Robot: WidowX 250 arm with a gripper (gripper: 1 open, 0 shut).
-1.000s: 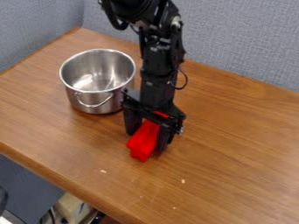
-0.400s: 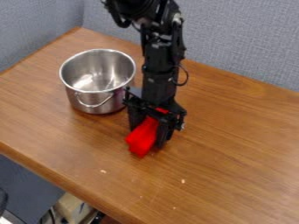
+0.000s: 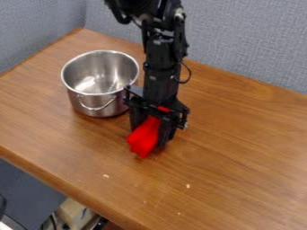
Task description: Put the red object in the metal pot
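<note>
The red object, a bright red block, is held slightly above the wooden table just right of the metal pot. My gripper comes straight down over the block's far end, its black fingers shut against the block's sides. The near end of the block sticks out toward the front below the fingers. The pot stands upright and holds nothing, with its thin handle hanging down its front side. The black arm rises from the gripper to the top of the picture.
The table's front-left edge runs diagonally from the left side to the bottom. A grey wall stands behind the table. Bare wood lies to the right of and in front of the gripper.
The gripper has risen slightly with the red block and its fingers have stayed shut on it. The pot has not moved.
</note>
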